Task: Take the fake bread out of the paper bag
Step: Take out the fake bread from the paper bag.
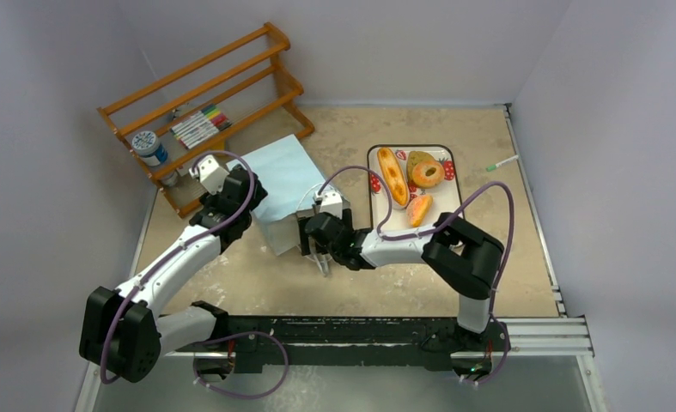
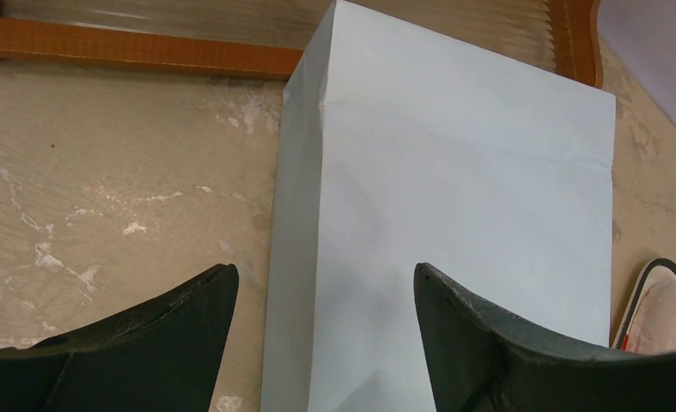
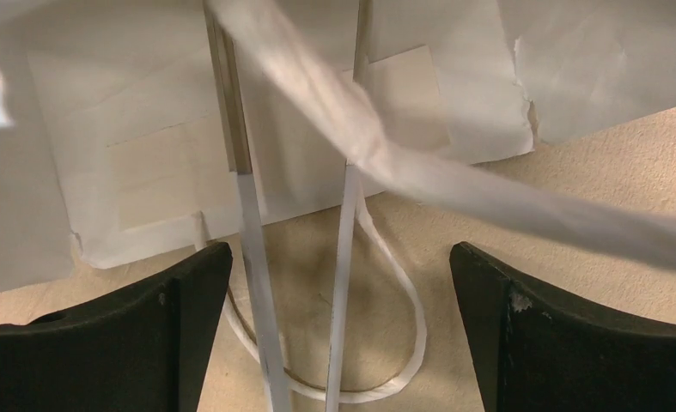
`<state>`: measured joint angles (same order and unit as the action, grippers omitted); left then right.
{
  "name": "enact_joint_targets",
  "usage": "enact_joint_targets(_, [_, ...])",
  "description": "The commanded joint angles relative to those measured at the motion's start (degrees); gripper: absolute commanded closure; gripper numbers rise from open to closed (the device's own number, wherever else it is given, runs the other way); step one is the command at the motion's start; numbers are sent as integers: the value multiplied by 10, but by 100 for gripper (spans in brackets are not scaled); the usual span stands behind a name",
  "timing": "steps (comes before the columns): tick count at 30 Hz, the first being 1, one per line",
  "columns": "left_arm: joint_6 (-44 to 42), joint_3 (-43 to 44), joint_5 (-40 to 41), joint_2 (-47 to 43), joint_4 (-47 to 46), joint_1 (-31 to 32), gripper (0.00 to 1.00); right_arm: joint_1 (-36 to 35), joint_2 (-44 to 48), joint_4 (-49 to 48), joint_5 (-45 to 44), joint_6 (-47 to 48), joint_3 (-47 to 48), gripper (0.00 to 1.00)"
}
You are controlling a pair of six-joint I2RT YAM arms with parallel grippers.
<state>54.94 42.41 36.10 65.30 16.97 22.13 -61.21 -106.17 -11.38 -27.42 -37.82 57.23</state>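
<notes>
The light blue paper bag (image 1: 284,176) lies flat on the table, its white-lined mouth toward the arms. My left gripper (image 1: 245,192) is open above the bag's left edge; in the left wrist view (image 2: 325,270) the bag (image 2: 454,197) fills the space between the jaws. My right gripper (image 1: 314,242) is open at the bag's mouth; in the right wrist view (image 3: 341,257) the white string handles (image 3: 403,343) and torn white bag mouth (image 3: 188,163) lie below it. The fake bread lies on the tray: long loaf (image 1: 392,176), donut (image 1: 428,173), brown slice (image 1: 414,158), croissant-like piece (image 1: 418,209). The bag's inside is not visible.
The white strawberry-print tray (image 1: 374,190) stands right of the bag; its corner shows in the left wrist view (image 2: 660,296). A wooden rack (image 1: 205,94) with markers and a jar (image 1: 149,148) stands at the back left. A green-tipped stick (image 1: 502,163) lies near the right wall.
</notes>
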Motion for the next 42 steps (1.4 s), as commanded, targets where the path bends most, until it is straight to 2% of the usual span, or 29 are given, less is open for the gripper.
enact_joint_targets(1, [-9,16,-6,-1,-24,-5,25,-22,-22,4,-44,-25,22,3])
enact_joint_targets(4, [-8,22,-8,2,-22,-5,25,-34,-30,14,-73,-30,32,6])
enact_joint_targets(8, [-8,23,-8,0,-18,-5,25,-67,-31,74,-164,-53,55,10])
enact_joint_targets(17, [1,14,-14,-5,-14,-6,25,-98,-49,223,-271,-155,104,10])
enact_joint_targets(22, [3,11,-15,-9,-11,-6,26,-106,-39,263,-314,-183,115,10])
enact_joint_targets(31, [3,2,-8,-20,-6,-6,26,-114,-16,154,-310,-108,85,16])
enact_joint_targets(39, [2,0,-3,-23,-6,-7,26,-117,-20,73,-288,-41,69,31])
enact_joint_targets(42, [3,0,-4,-24,-5,-6,26,-117,-25,63,-279,-33,67,33])
